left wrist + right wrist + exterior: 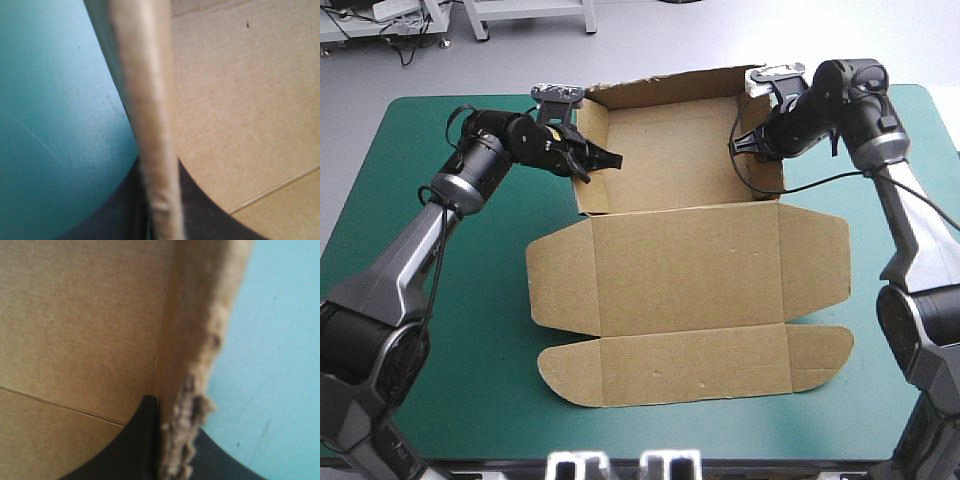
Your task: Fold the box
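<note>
The brown box (pixel 670 160) stands as an open tray at the far middle of the teal-green table, its lid (pixel 690 300) lying flat toward the near edge with flaps spread. My left gripper (pixel 588 160) is shut on the tray's left wall (pixel 150 125), which runs up between its black fingers (pixel 200 210). My right gripper (pixel 750 143) is shut on the right wall (pixel 200 340), whose torn edge shows between its fingers (pixel 135 445). In both wrist views the tray's floor lies on one side of the wall and the cover on the other.
Teal-green cover (pixel 450 330) lies bare left and right of the lid. The lid's rounded front flap (pixel 690 370) reaches close to the table's near edge. The tray's back wall (pixel 665 85) stands near the far edge.
</note>
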Robot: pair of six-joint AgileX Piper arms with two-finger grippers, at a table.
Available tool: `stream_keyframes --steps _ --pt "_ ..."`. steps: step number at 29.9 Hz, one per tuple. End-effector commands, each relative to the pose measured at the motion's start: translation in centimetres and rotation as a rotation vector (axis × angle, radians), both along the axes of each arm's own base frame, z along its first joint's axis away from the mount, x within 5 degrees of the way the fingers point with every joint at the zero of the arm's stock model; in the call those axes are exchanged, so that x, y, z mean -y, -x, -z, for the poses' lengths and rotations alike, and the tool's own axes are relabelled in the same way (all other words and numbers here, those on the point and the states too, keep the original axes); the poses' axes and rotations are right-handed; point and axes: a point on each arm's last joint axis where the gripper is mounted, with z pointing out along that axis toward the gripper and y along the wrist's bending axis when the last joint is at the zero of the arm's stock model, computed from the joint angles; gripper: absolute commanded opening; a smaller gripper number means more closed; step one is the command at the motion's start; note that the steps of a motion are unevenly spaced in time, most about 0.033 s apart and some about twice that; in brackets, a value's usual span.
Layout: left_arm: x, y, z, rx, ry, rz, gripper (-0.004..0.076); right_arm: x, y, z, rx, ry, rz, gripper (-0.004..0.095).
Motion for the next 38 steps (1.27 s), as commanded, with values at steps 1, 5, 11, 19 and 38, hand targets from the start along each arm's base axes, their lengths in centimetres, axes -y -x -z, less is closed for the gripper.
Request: stream_keyframes --steps 1,5,11,19,38 --pt "2.0 0.7 -3.8 0.054 0.109 0.081 -0.0008 -1.6 1.4 -1.5 0.022 -0.005 -0.037 -0.0017" --pt "3.7 -0.1 -2.5 -0.014 0.033 0.134 -0.0008 -2.6 1.2 -0.7 -0.007 -0.015 -0.024 -0.0017" --pt "6.1 -0.2 0.0 -0.063 -0.138 0.132 -0.0008 -3.1 0.8 0.1 -0.047 -0.053 0.025 -0.0016" --pt "6.2 -0.2 2.1 -0.226 -0.147 0.078 -0.0008 -2.8 0.7 0.2 -0.054 -0.051 0.107 -0.0016" --pt "6.6 -0.2 4.1 -0.359 -0.136 0.03 -0.0008 -3.7 2.4 7.9 -0.356 -0.051 0.076 -0.0017"
